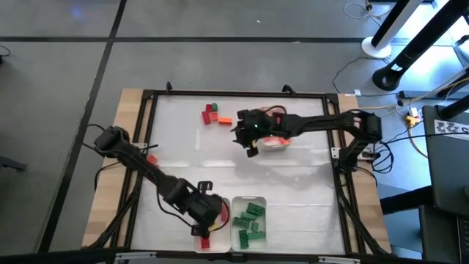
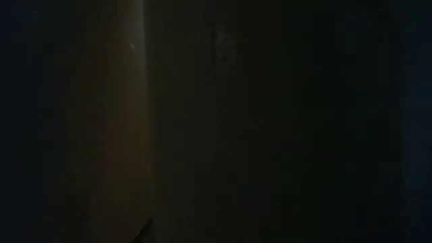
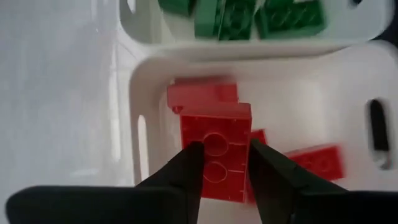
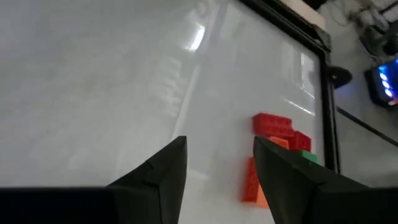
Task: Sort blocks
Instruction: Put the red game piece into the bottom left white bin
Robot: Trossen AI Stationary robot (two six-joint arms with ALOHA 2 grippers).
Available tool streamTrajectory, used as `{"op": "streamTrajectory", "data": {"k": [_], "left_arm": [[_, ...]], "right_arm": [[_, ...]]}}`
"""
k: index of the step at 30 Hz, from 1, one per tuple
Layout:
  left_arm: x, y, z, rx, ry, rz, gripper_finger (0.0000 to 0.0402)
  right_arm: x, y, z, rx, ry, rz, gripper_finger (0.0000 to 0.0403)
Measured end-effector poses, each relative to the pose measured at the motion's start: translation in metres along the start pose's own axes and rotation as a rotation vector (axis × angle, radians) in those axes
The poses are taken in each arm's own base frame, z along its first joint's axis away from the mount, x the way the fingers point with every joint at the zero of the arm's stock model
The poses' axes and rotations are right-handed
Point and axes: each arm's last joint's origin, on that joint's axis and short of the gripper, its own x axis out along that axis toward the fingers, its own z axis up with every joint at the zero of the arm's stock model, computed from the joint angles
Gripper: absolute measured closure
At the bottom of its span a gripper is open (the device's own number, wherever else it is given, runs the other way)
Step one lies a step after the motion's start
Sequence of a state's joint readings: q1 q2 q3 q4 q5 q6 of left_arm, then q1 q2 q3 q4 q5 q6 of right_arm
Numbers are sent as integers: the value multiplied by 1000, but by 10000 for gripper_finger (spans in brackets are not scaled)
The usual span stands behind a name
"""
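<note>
My left gripper [image 1: 205, 220] hangs over a white tray [image 3: 144, 74] at the table's near edge, opening to release a red block [image 3: 216, 146]. More red blocks [image 3: 202, 93] lie in that tray. Beside it stands a second white tray [image 1: 249, 199] holding green blocks [image 3: 249, 15]. My right gripper [image 1: 245, 143] is open and empty above the middle of the table. A few loose red, orange and green blocks [image 1: 212, 114] lie on the table near the far edge; the right wrist view shows them as blocks [image 4: 273, 127] ahead of the fingers. My left gripper is opening its two fingers from two opposite side faces [image 3: 186, 140] of the red block. The fingers come from above, slanting down. The block is clear of the tray floor, with its hollow underside facing the wrist camera.
A third white tray [image 1: 278, 143] with orange blocks sits partly under the right arm. A black frame [image 1: 234, 94] borders the white work surface. The low view is dark and shows nothing.
</note>
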State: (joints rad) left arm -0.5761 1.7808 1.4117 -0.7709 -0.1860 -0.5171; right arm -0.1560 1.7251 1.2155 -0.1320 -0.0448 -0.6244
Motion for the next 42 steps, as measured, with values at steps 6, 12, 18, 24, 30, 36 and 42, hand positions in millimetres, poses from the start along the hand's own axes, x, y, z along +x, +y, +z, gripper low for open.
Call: {"op": "streamTrajectory", "data": {"k": [6, 12, 18, 24, 30, 36, 42], "left_arm": [[27, -5, -6, 15, 66, 36, 293], [32, -5, -7, 25, 79, 42, 291], [34, -5, -7, 27, 83, 44, 290], [41, -6, -9, 33, 106, 48, 290], [41, -6, -9, 19, 106, 48, 290], [41, -6, -9, 8, 107, 48, 276], [42, -4, -8, 38, 103, 56, 211]], "right_arm": [[30, -14, -25, 115, 18, -47, 217], [54, -24, -36, 228, -40, -110, 217], [68, -39, -28, 254, -60, -133, 217], [85, -41, -30, 266, 64, -105, 217], [92, -40, -42, 277, 173, -139, 217], [89, -55, -57, 347, 184, -132, 217], [85, -69, -71, 427, 167, -90, 217]]}}
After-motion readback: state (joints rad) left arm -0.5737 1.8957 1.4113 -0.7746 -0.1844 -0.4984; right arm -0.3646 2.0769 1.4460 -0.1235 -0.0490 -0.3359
